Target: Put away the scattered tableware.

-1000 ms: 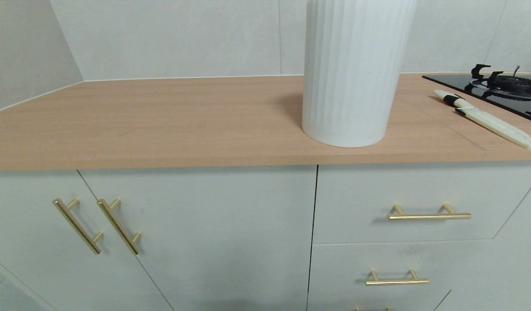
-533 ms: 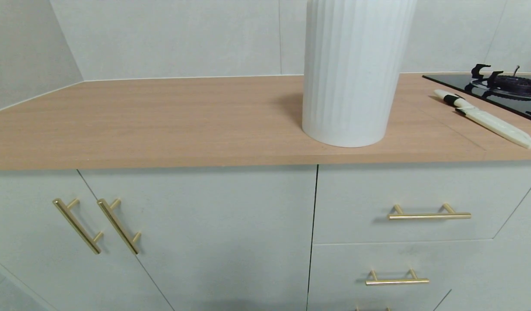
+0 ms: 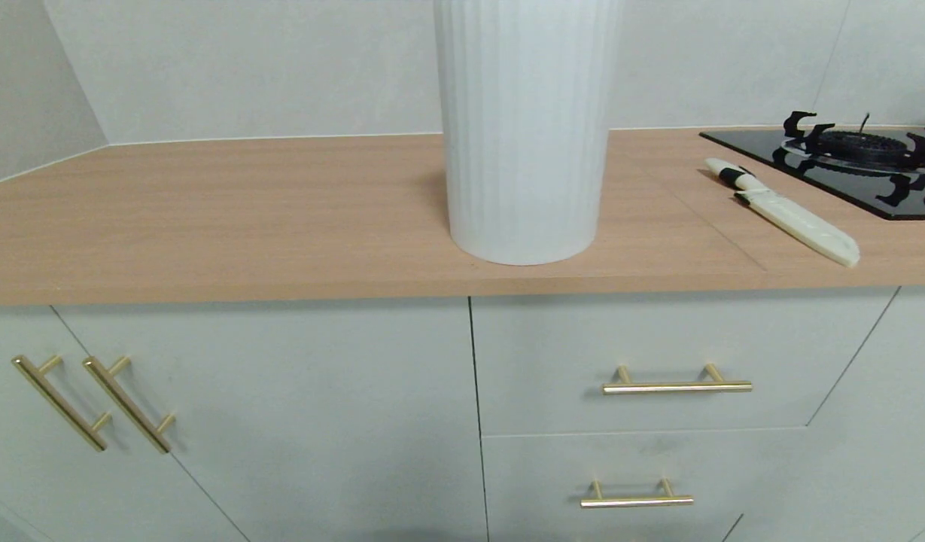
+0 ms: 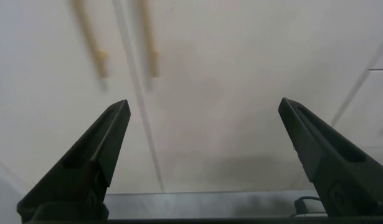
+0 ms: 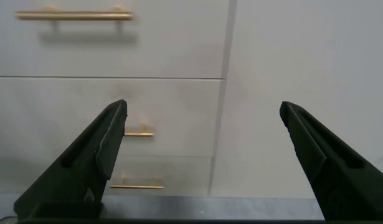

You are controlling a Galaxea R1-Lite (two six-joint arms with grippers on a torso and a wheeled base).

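Note:
A cream knife (image 3: pixel 782 211) with a black band on its handle lies on the wooden countertop (image 3: pixel 244 218) at the right, beside the stove. A tall white ribbed container (image 3: pixel 524 128) stands near the counter's front edge, left of the knife. My left gripper (image 4: pixel 203 115) is open, low in front of the cabinet doors with the paired gold handles (image 4: pixel 98 43). My right gripper (image 5: pixel 203 115) is open too, facing the drawer fronts and their gold handles (image 5: pixel 73 15). Neither holds anything.
A black gas stove (image 3: pixel 846 158) with a burner grate sits at the counter's far right. Below the counter are two cabinet doors with slanted gold handles (image 3: pixel 93 403) and drawers with a gold bar handle (image 3: pixel 677 386) each.
The whole head view has shifted left in the picture, so the camera has moved sideways to the right. The knife and container themselves have not moved on the counter.

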